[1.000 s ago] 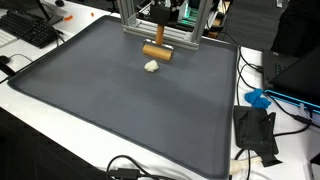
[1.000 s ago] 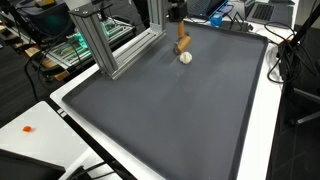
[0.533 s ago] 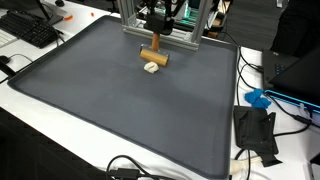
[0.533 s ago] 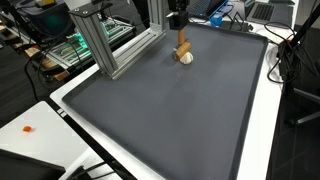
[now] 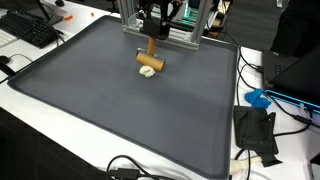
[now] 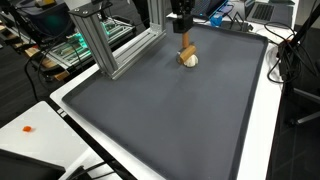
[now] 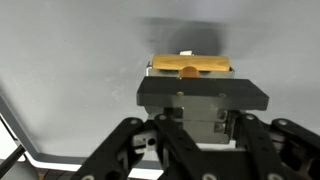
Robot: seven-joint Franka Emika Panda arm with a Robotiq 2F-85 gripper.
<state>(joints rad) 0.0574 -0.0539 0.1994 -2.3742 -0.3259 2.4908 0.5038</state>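
Observation:
My gripper (image 5: 152, 36) hangs over the far part of a dark grey mat (image 5: 110, 110), close to an aluminium frame. It is shut on the upright handle of a wooden T-shaped tool (image 5: 151, 58). A small white lump (image 5: 146, 72) lies on the mat against the tool's lower end. In the other exterior view the gripper (image 6: 186, 28), the tool (image 6: 187, 46) and the white lump (image 6: 189, 61) show near the mat's far edge (image 6: 170, 120). In the wrist view the gripper's black body (image 7: 190, 95) hides the fingertips; the wooden tool (image 7: 190, 67) shows just past it.
An aluminium frame (image 5: 160, 38) (image 6: 100, 45) stands at the mat's far edge. A keyboard (image 5: 30, 30), a blue object (image 5: 258, 98), a black pad (image 5: 255, 132) and cables lie on the white table. A green circuit board (image 6: 62, 48) sits beside the frame.
The gripper and wooden tool have shifted a little away from the frame across the mat. The white lump has moved along with the tool's lower end.

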